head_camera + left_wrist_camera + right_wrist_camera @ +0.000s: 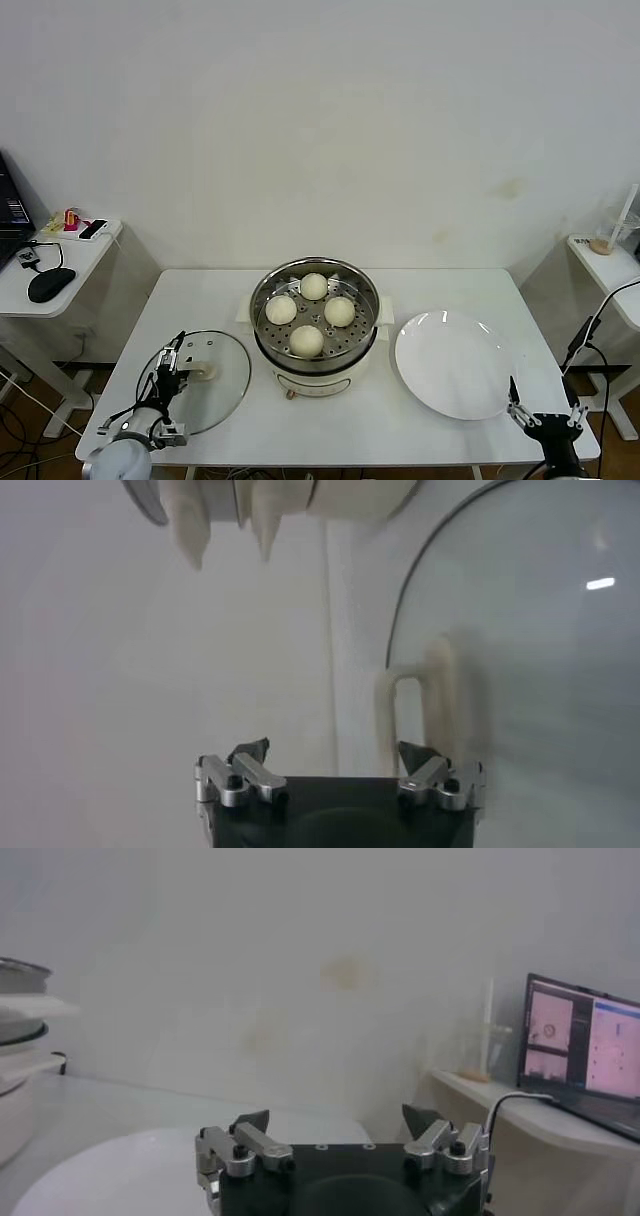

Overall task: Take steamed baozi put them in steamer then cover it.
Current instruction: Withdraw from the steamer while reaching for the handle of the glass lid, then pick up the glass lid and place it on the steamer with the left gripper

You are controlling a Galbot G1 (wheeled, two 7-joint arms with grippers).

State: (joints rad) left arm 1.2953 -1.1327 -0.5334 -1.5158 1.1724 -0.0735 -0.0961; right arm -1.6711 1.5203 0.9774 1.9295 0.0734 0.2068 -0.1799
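Note:
Four cream-white baozi [313, 286] lie on the perforated tray inside the shiny steel steamer [368, 300], which stands on its cream base at the table's middle. The clear glass cover [225, 380] with its beige bar handle [207, 372] lies flat on the table left of the steamer. My left gripper [172, 362] is open and empty, just left of the handle, over the cover's left part. In the left wrist view the handle [412, 712] and the cover's rim [420, 572] lie ahead of the open jaws [335, 752]. My right gripper [545, 405] is open and empty at the front right corner.
An empty white plate [455, 362] lies right of the steamer; it shows in the right wrist view [120, 1168]. Side tables stand left [60, 262] and right [610, 268] of the main table. A laptop [585, 1043] sits on the right one.

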